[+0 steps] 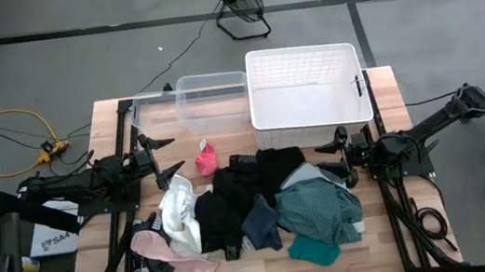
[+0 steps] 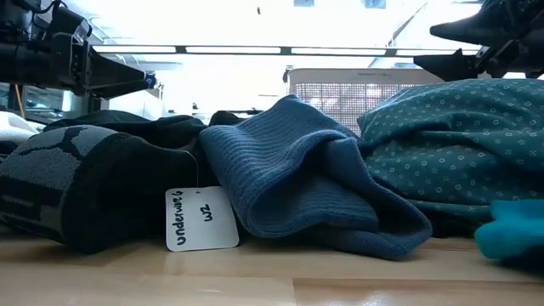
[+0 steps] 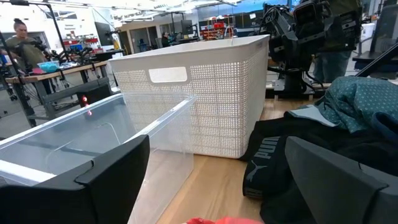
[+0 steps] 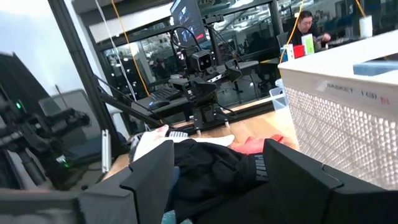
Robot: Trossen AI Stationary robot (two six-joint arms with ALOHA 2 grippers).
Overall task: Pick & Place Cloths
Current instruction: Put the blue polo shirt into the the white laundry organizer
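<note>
1. We log the cloths (image 1: 252, 212) heaped on the bare wood of the table (image 1: 387, 89), near its front half, between the two arms; none sits in a container.
2. In the heap: a teal-green dotted garment (image 1: 320, 208) toward the right arm, a solid teal piece (image 1: 314, 251) at the front edge, a navy ribbed piece (image 1: 261, 223) in the middle, black garments (image 1: 232, 198) behind and beside it, a white one (image 1: 178, 210) toward the left arm, a pale pink one (image 1: 193, 260) in front of that.
3. A small bright pink piece (image 1: 205, 160) lies apart from the heap, just in front of the clear bin.
4. In the low view a white paper tag (image 2: 201, 219) with handwriting hangs off a black-and-grey waistband (image 2: 59, 183).
5. White slatted basket (image 1: 307, 94): at the back of the table, right of centre; we see nothing in it.
6. Clear plastic bin (image 1: 205, 101): touching the basket's left side; it holds no cloth that we can see.
7. Left gripper (image 1: 163, 158): fingers spread wide, holding nothing, near the bright pink piece.
8. Right gripper (image 1: 337, 156): fingers apart, nothing between them, above the heap's right edge, just in front of the basket.
</note>
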